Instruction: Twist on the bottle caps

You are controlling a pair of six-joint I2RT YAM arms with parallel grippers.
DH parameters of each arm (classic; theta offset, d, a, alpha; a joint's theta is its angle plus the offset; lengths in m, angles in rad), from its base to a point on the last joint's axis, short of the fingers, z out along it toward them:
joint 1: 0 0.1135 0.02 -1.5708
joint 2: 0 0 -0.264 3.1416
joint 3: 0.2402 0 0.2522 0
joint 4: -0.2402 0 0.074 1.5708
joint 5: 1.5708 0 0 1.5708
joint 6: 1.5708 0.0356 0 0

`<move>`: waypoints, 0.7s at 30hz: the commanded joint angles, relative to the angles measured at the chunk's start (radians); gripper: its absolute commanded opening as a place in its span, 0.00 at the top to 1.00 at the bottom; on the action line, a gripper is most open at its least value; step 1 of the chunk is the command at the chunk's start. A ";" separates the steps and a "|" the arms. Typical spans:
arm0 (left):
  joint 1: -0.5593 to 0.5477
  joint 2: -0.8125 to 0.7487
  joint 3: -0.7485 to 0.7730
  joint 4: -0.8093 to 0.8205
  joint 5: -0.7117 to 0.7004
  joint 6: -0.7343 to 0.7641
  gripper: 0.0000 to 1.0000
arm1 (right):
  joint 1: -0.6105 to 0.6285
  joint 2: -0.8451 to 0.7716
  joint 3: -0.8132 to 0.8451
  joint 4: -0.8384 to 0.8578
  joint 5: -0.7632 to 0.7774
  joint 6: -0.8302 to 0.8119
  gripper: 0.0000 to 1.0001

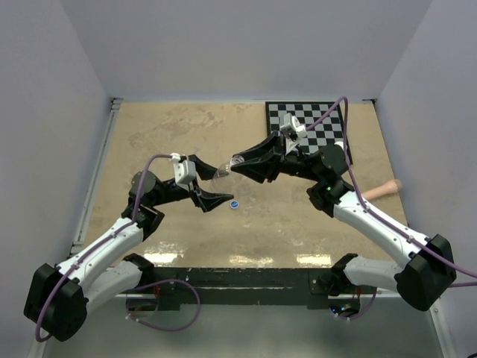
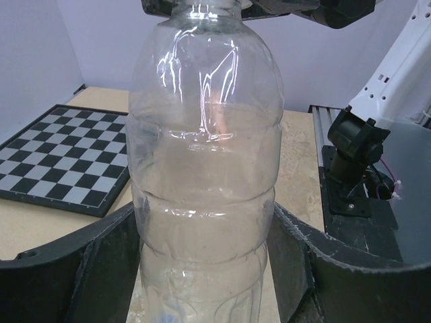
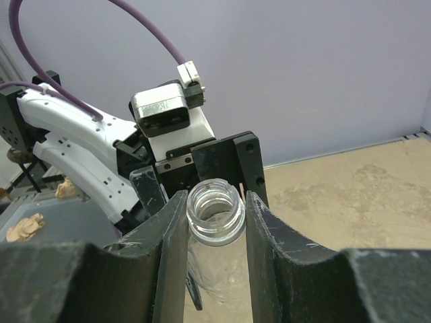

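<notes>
Clearly, nothing is capped yet. Above the tan tabletop (image 1: 164, 142), which has a chessboard (image 1: 313, 119) at the upper right of the top view, both arms meet at centre frame with one clear plastic bottle (image 2: 205, 134) between them. The left tool (image 2: 205, 222) clasps its body. The right tool (image 3: 215, 196) looks clenched on the neck, whose mouth stands open and bare. The blue cap (image 1: 234, 204) lies on the tabletop just below them, ungrasped. Nothing else of the task shows.
</notes>
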 commanded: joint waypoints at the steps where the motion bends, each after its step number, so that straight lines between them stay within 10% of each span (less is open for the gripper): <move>1: 0.001 0.012 -0.001 0.063 0.008 -0.023 0.28 | 0.013 0.003 0.002 0.065 -0.013 0.011 1.00; 11: 0.001 0.029 0.007 0.054 0.019 -0.031 0.42 | 0.027 0.021 0.005 0.067 -0.021 0.008 1.00; 21: 0.001 0.041 0.008 0.068 0.034 -0.045 0.33 | 0.031 0.026 0.001 0.084 -0.016 0.019 1.00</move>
